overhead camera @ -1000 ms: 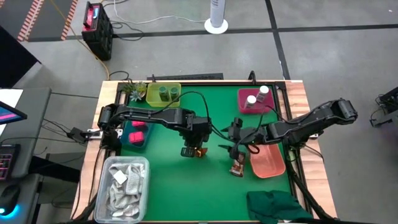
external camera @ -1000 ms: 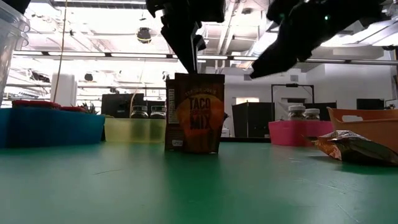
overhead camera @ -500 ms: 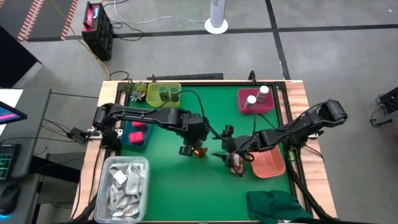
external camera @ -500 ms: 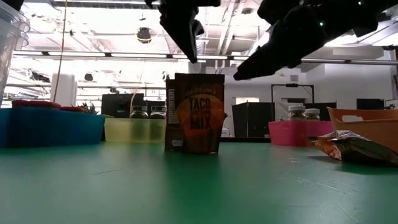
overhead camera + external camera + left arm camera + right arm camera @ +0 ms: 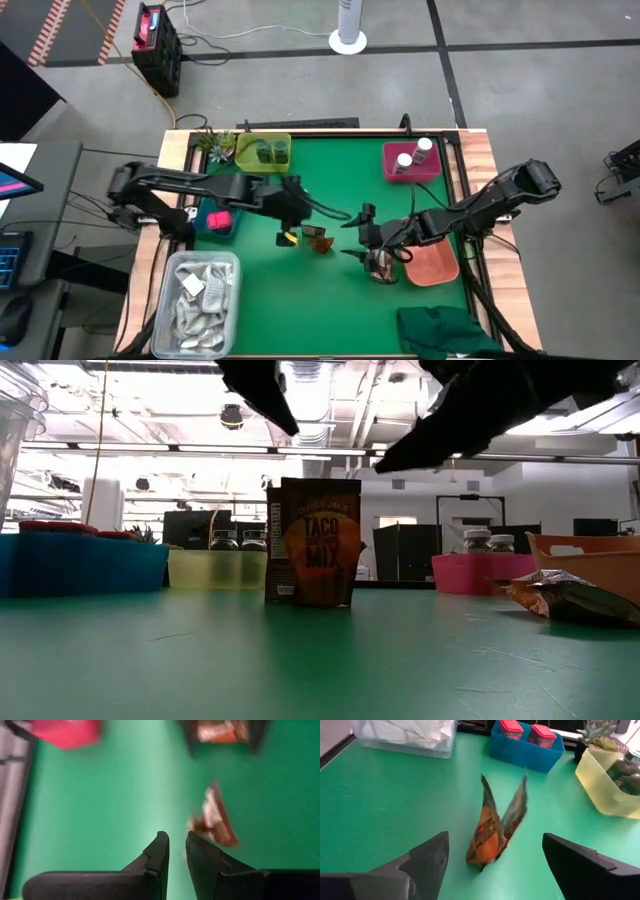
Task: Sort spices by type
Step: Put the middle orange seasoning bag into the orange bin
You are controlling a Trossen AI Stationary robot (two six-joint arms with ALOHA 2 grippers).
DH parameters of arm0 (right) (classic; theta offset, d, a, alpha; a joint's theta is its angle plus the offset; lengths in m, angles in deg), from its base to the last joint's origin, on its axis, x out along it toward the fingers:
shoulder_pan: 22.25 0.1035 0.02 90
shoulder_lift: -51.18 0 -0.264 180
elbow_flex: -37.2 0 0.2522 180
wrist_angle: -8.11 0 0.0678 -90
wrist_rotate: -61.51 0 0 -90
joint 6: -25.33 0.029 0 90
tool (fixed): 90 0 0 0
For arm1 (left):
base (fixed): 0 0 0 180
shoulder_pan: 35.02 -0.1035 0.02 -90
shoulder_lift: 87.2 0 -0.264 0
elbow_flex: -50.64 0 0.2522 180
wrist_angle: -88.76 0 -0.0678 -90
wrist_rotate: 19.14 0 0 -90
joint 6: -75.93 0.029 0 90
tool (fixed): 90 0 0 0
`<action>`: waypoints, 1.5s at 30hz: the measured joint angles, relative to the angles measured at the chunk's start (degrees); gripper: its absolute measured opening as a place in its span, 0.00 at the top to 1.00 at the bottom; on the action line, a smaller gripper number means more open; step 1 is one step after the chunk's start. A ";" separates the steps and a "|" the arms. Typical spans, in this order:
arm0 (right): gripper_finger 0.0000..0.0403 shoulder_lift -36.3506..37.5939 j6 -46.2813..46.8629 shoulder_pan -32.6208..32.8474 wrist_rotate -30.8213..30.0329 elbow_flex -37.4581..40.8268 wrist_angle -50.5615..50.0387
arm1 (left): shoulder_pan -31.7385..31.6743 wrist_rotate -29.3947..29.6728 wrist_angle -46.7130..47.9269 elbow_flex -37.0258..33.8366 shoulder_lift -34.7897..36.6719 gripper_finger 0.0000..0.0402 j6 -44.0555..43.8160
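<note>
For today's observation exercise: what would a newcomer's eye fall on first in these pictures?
Probably the taco mix sachet standing upright alone mid-table on the green mat. Next, the right gripper, jaws wide, over a second sachet lying beside the orange tray.

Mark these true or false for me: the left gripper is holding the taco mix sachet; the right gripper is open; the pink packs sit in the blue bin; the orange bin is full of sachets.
1. The left gripper holds the standing taco mix sachet. False: it is beside it, holding nothing.
2. The right gripper is open. True.
3. The pink packs sit in the blue bin. True.
4. The orange bin is full of sachets. False: none show inside; a second sachet lies beside it.
</note>
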 joint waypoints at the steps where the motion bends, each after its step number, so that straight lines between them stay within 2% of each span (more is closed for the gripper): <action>1: 0.17 -0.75 -0.82 0.23 0.09 -1.00 -0.09 | -0.02 1.31 -2.25 -2.15 2.12 0.86 -0.66; 8: 0.28 -5.95 -6.24 0.30 0.61 -9.37 -5.43 | -0.02 5.55 -12.51 -13.77 14.03 0.86 -5.52; 14: 0.30 -10.29 -8.85 -1.06 1.33 -15.10 -7.40 | 0.38 6.63 -23.14 -21.81 20.58 0.86 -5.64; 17: 0.30 -12.85 -8.98 -1.98 2.19 -17.89 -10.30 | 0.68 6.66 -32.76 -26.00 22.53 0.86 -3.34; 21: 0.30 -15.83 -8.95 -3.06 3.10 -21.92 -15.52 | 0.68 7.35 -40.79 -29.33 23.06 0.86 -1.44; 28: 0.35 -19.29 -8.58 -4.38 3.17 -25.75 -21.53 | 0.70 8.02 -45.54 -29.69 23.06 0.86 -0.20; 33: 0.51 -19.23 -7.48 -5.32 3.21 -25.85 -22.06 | 0.70 8.93 -47.04 -29.67 23.12 0.86 1.95; 42: 0.94 -18.96 -6.25 -5.33 5.31 -25.87 -24.88 | 0.99 9.14 -47.08 -30.13 23.01 0.86 2.30; 45: 0.96 -18.28 -5.21 -5.15 5.55 -27.14 -29.80 | 0.99 9.14 -48.60 -31.50 23.01 0.86 2.36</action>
